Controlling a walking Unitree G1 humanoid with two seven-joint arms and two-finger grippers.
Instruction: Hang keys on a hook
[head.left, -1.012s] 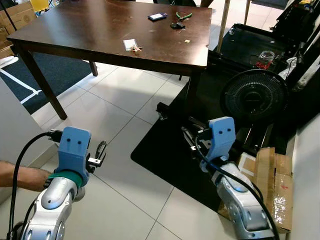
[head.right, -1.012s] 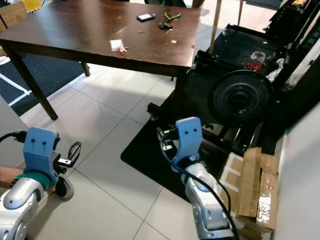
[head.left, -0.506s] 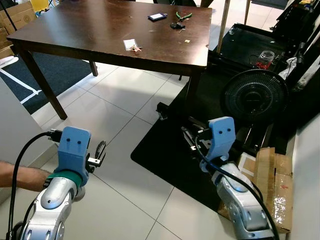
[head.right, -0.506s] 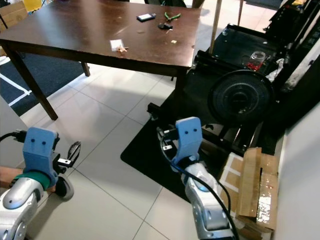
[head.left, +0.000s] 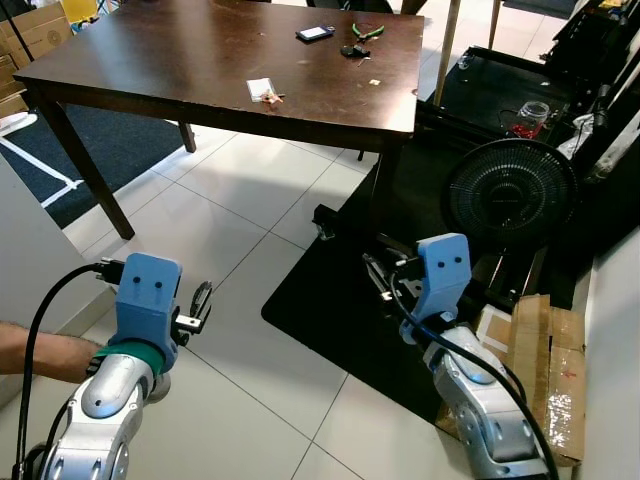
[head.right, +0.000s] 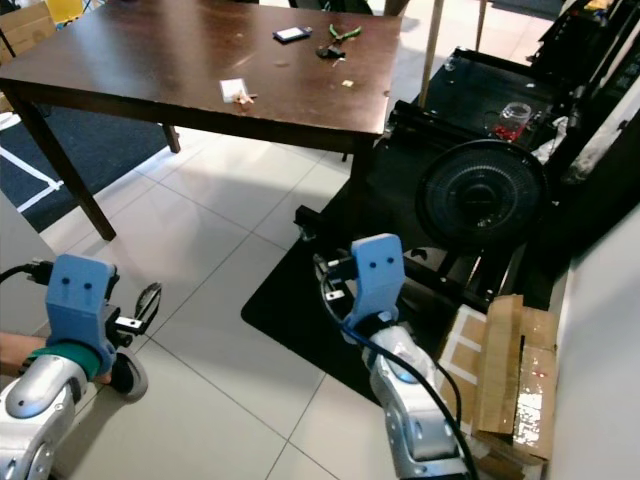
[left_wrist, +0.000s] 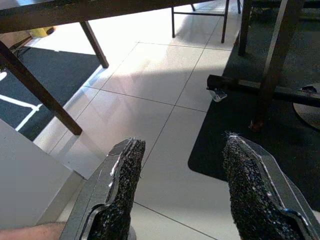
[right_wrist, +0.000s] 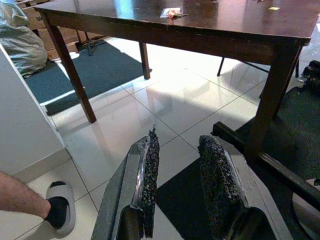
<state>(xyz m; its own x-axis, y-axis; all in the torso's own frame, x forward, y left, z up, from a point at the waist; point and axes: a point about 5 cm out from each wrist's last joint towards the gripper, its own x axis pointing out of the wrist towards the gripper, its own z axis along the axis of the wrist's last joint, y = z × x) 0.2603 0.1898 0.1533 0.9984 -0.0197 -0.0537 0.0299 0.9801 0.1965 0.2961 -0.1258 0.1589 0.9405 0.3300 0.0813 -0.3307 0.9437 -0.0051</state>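
One dark bunch, probably the keys (head.left: 353, 50), lies at the desk's (head.left: 180, 70) far edge beside one phone (head.left: 315, 34). Both grippers, left (left_wrist: 182, 190) and right (right_wrist: 179, 175), hover high over the floor (head.left: 240, 200), jaws apart, empty.

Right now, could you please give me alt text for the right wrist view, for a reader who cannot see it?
The right end effector, its two black textured fingers slightly apart and empty, points over white floor tiles towards a dark brown wooden table. A person's lower leg in a black sock and white sandal stands nearby.
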